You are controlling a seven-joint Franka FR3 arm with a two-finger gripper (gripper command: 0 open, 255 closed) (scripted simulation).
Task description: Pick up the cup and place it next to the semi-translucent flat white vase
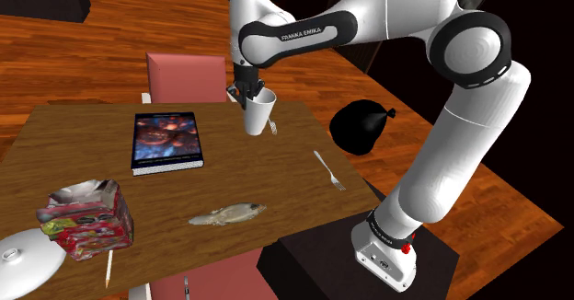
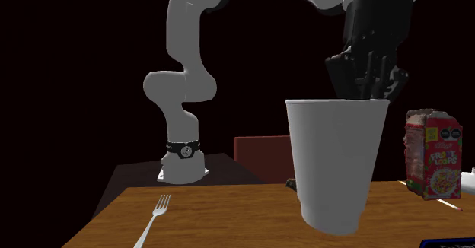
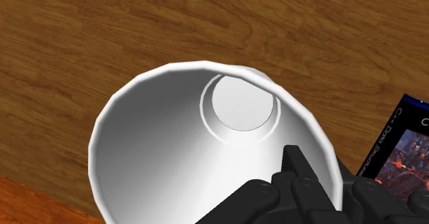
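A plain white cup (image 1: 259, 112) (image 2: 339, 163) hangs tilted over the far side of the wooden table (image 1: 285, 192). My black gripper (image 1: 246, 94) (image 2: 367, 75) (image 3: 317, 169) is shut on its rim, with one finger (image 3: 294, 164) inside the cup (image 3: 172, 147) and the other hidden outside the wall. A flat, pale, semi-translucent vase (image 1: 227, 215) lies on the table near its front edge, well away from the cup.
A picture-covered book (image 1: 166, 140) lies left of the cup. A crumpled cereal box (image 1: 87, 220) (image 2: 434, 155) and a white lid (image 1: 28, 252) sit at the front left. A fork (image 1: 328, 169) (image 2: 156, 212) lies near the table's right edge. A pink chair (image 1: 189, 77) stands behind, a black bag (image 1: 361, 125) on the floor.
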